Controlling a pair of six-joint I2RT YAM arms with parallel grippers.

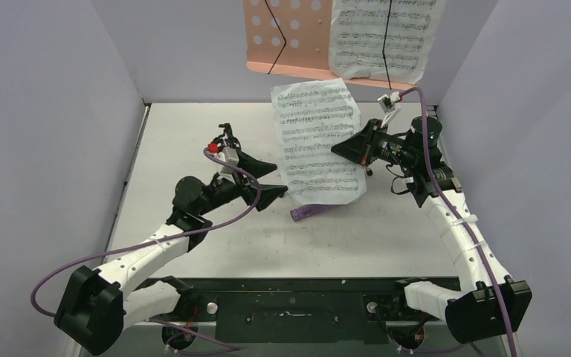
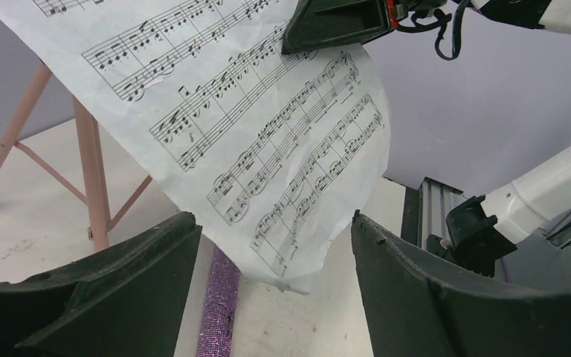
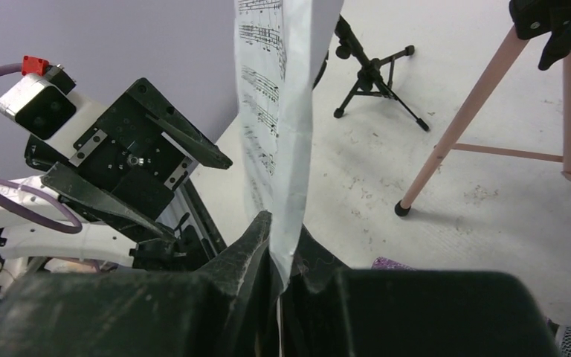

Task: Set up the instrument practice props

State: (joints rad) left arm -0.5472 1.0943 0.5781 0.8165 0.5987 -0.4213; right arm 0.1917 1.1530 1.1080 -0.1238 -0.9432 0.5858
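While pinching the sheet-music page [image 1: 318, 137] by its edge: right gripper [image 1: 340, 149]. Spread wide just beside its lower corner: left gripper [image 1: 276, 180].

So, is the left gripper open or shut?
Open. The left gripper holds nothing; its fingers stand wide apart.

White arms [image 1: 147, 250], black joints [image 1: 89, 306], purple cables [image 1: 36, 296]

I log positions against the upright sheet [image 1: 316, 141]: stand [image 1: 290, 33] behind it, carrying the second sheet [image 1: 383, 37]; microphone [image 1: 308, 212] on the desk [image 1: 193, 149] beneath its lower edge; left claw [image 1: 276, 178] to its left, right claw [image 1: 336, 149] on its right edge.
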